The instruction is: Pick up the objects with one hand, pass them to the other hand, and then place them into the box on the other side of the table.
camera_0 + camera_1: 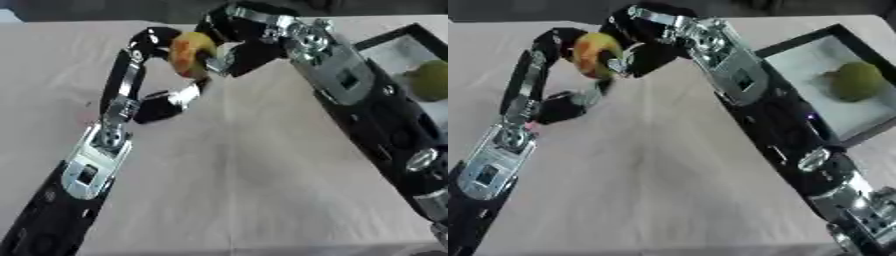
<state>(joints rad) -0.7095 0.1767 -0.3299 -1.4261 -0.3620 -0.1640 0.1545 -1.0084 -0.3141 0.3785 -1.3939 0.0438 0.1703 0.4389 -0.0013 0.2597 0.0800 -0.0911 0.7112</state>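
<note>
Pale cloth covers the table, with no writing readable anywhere. Left hand and right hand both curl round a yellow-red fruit held above the table — its outline roughly round. Right of the fruit, the black-rimmed box holds a green fruit. Bare cloth spreads below the fruit.

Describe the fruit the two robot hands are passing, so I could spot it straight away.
Start at the pale table and follow both black arms to where they meet near its far edge. Between the left hand and right hand sits a round yellow-orange fruit, held above the table. The only other fruit is green and lies in the black-rimmed box on the right.
</note>
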